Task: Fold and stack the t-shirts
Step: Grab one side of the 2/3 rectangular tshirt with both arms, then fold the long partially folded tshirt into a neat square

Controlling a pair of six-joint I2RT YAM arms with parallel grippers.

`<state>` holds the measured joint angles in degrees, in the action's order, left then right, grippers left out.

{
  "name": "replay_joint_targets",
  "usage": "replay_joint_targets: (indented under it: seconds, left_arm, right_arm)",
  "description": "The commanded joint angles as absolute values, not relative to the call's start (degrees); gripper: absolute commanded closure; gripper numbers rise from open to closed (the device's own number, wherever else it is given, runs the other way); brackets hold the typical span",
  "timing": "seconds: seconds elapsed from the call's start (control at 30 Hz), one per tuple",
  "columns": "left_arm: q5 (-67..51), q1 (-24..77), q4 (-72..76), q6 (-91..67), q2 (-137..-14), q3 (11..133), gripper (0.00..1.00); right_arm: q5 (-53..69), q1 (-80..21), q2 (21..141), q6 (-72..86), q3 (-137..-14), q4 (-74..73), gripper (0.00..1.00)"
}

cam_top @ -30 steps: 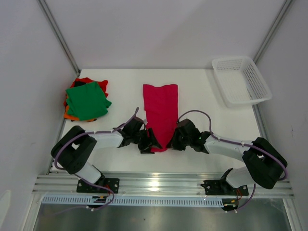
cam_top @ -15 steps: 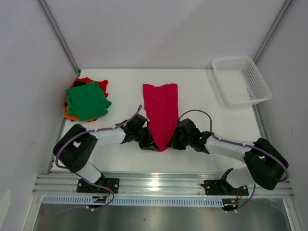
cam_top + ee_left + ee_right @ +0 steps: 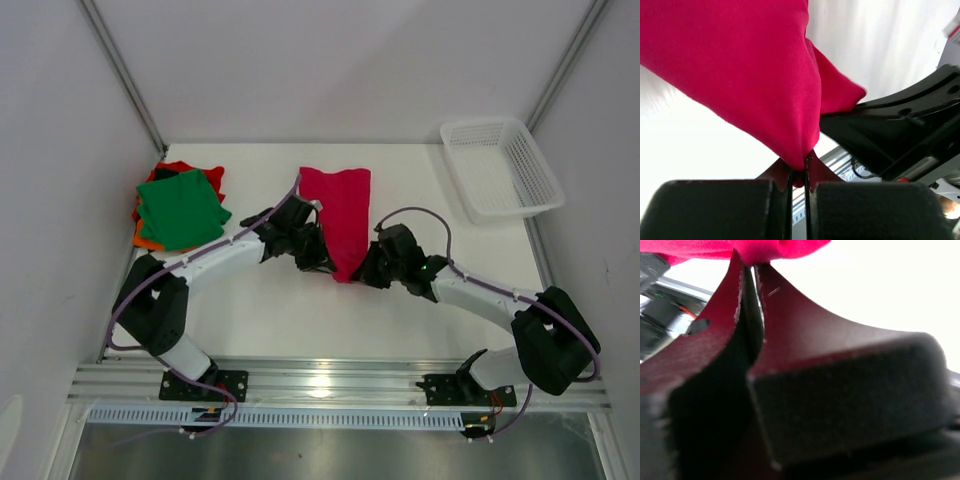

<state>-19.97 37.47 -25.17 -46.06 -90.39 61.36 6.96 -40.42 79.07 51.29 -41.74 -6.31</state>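
Crimson t-shirt (image 3: 346,212) pinched by left hand (image 3: 320,263); right hand (image 3: 363,273)

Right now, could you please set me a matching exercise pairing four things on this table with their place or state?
1. crimson t-shirt
2. green t-shirt
3. white mesh basket
4. left tool

a. far right corner
b. shut on a cloth corner
c. middle of the table
d. top of the pile at left

Pairs: 1-c, 2-d, 3-a, 4-b.

Robot lab cell, white panel walls (image 3: 330,70), aluminium base rail (image 3: 340,382), white table (image 3: 260,300)
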Motion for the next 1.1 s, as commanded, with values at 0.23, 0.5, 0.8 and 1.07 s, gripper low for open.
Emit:
replay_joint_targets:
  seconds: [0.23,0.5,0.8,1.07]
  left_arm:
    - [-17.23,32.87,-36.20,-38.41,-92.64,76.37,0.99]
    - [-16.08,30.50,-38.58,-36.83,-90.79,78.05,0.99]
    - [-17.58,28.92,-39.38,-36.21,-92.37,81.47,1.00]
    - [-19.86,27.43,-37.61,-35.60,-97.11,84.01,0.99]
  right_arm:
    - [8.52,-27.34,82.88,36.83,-58.79,-15.20,1.00]
    - [10.54,-21.10,83.67,34.89,-63.54,-15.82,1.00]
    - [11.34,-18.99,86.83,32.26,-65.74,-16.79,1.00]
    - [12.74,-16.09,91.57,28.57,-69.69,-18.10,1.00]
